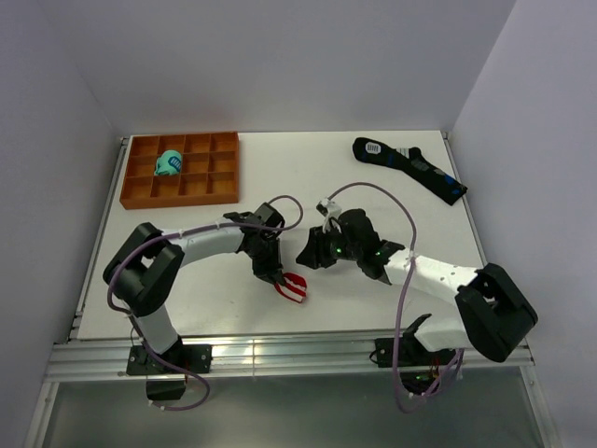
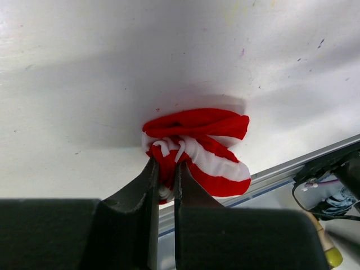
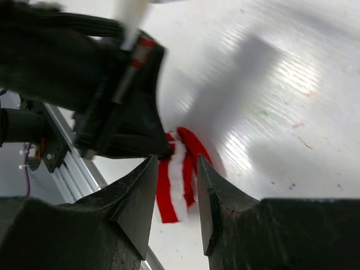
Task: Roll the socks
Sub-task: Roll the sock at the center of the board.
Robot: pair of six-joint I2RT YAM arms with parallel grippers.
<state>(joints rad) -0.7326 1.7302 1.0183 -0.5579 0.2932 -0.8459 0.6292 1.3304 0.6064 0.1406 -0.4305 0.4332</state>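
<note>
Your socks (image 1: 295, 287) lie bunched at the near edge of the table (image 1: 373, 187), a little left of centre. They look light, soft and floppy, so expect the roll to spring loose. Take hold of the thick bundled part, not a loose cuff. Your left gripper (image 2: 165, 171) is clamped on the bundle's left end, its arm bent low across the table. Your right gripper (image 3: 176, 169) hovers just right of it, jaws slightly apart and empty, elbow folded back.
</note>
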